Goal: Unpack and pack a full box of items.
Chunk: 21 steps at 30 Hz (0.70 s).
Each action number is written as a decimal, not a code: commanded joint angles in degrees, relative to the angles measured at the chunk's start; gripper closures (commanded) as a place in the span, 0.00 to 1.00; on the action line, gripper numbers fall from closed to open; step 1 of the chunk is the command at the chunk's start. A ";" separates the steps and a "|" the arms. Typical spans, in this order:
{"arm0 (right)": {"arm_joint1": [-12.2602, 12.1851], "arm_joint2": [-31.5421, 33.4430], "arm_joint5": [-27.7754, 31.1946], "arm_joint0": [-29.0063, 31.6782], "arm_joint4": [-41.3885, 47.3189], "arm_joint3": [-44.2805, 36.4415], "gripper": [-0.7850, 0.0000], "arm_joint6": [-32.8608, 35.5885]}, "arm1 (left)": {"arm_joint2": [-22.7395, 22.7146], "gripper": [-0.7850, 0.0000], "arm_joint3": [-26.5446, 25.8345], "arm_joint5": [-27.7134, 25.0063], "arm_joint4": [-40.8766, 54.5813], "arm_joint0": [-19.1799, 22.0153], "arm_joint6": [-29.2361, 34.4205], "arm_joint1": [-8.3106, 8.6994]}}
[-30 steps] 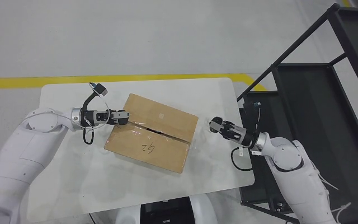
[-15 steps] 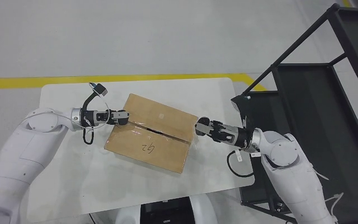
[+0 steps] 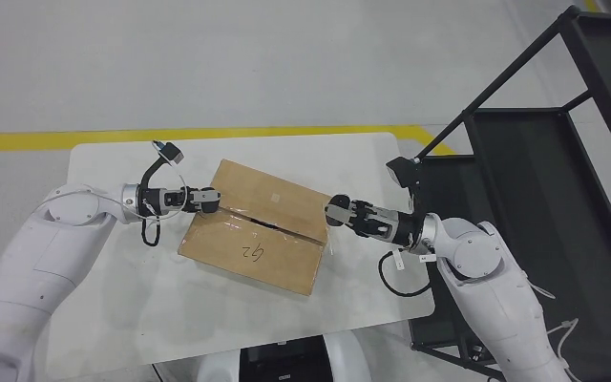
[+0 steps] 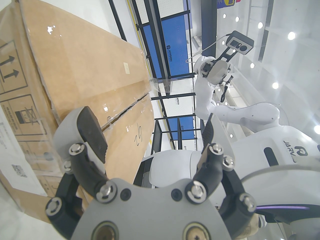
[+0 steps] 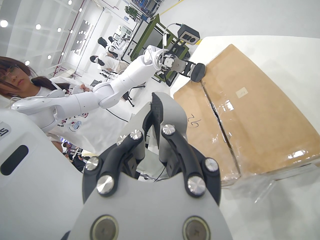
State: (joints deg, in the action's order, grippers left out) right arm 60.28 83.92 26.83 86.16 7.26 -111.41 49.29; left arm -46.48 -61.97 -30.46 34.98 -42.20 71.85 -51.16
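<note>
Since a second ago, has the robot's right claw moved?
Yes. The right gripper has slid across the white table toward the cardboard box, and is now at its end.

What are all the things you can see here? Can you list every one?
cardboard box: one, brown, flaps closed, lying in the middle of the table
table: one, white, under the box
shelf rack: one, black metal, standing beside the table on the right arm's side
floor line: one, yellow, on the grey floor beyond the table
left gripper: one, black and silver, open, at one end of the box
right gripper: one, black and silver, shut, at the opposite end of the box
</note>
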 commanded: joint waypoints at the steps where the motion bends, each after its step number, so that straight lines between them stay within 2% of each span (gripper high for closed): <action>1: 0.00 0.00 0.00 0.00 0.00 0.00 1.00 0.00 | 0.00 0.00 0.00 0.00 0.00 0.00 0.00 0.00; 12: 0.09 -0.54 -0.49 0.01 -0.04 -0.78 1.00 -1.13 | 0.00 0.00 0.00 0.00 0.00 0.00 0.00 0.00; 15: 0.43 -3.01 -0.90 -0.94 2.05 -2.44 1.00 -3.30 | 0.00 0.00 0.00 0.00 0.00 0.00 0.00 0.00; 21: 1.44 -9.95 -1.94 -6.49 2.14 -2.27 1.00 -6.69 | 0.00 0.00 0.00 0.00 0.00 0.00 0.00 0.00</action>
State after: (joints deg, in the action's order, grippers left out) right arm 61.57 75.24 24.96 80.65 9.76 -113.98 42.96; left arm -46.48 -61.97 -30.46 34.98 -42.20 71.85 -51.16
